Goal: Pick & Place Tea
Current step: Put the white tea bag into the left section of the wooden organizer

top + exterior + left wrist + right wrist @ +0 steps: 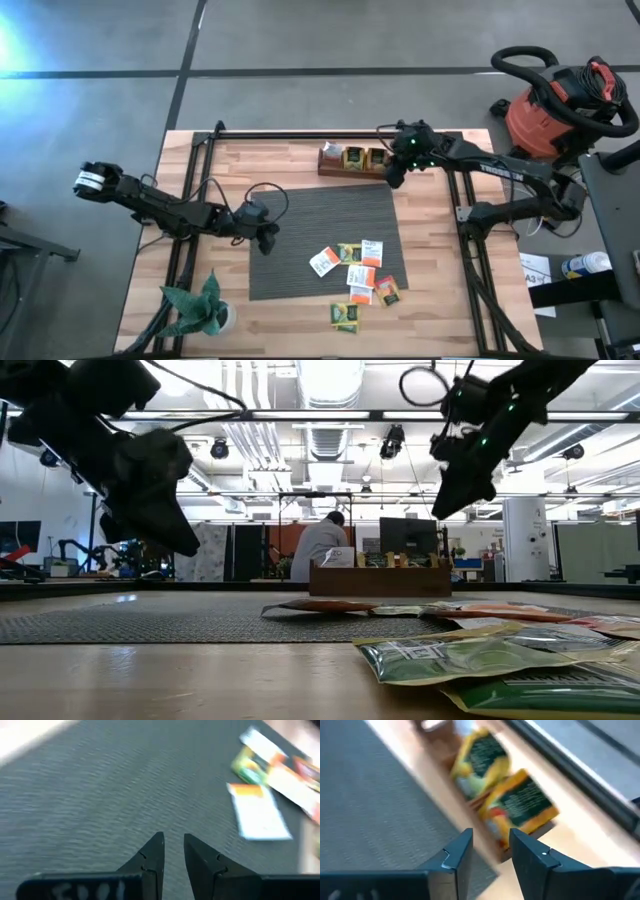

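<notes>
Right hand (394, 180), fingers parted and empty, hangs just above the wooden tray (352, 160) holding upright tea packets (520, 807); left hand (268, 240), slightly parted, empty, hovers beside loose packets (358, 275) on the grey mat (300, 235)

overhead, table-level and two close wrist cameras share the grey mat (325, 240) (centre).

Blurred packets, cut-off arm, hidden box contents

Both wrist views are smeared: the tea packets (260, 810) on the mat and the two packets (520, 812) standing in the wooden box (352, 160) show no readable print. In the low view the left arm (130, 460) is out of focus and cut by the edge, and the nearest packets (450, 658) run off the picture.
</notes>
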